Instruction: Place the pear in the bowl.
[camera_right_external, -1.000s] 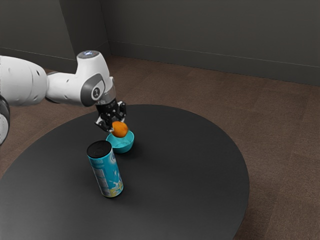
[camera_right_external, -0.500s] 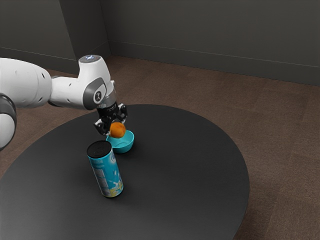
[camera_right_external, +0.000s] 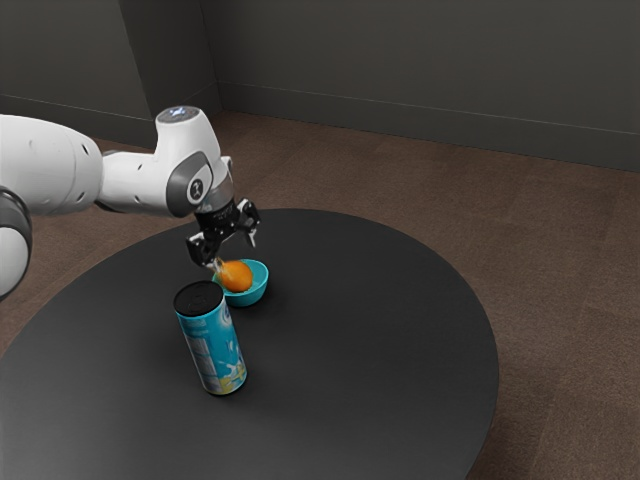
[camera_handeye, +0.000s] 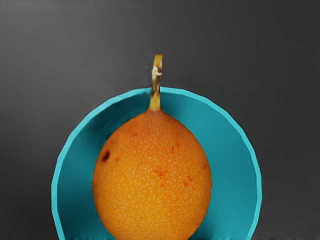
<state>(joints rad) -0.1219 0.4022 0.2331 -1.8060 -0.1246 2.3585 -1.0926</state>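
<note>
My black two-fingered end effector (camera_right_external: 233, 253) spread, I should rise straight off the rounded orange pear (camera_right_external: 237, 276) in the round turquoise bowl (camera_right_external: 246, 299).

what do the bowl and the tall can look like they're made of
The bowl looks like smooth plastic, perhaps glazed ceramic: even turquoise colour, thin faceted rim. The can looks like printed cardboard or metal with a slight sheen, given its wraparound graphics; its black top could be plastic.
</note>
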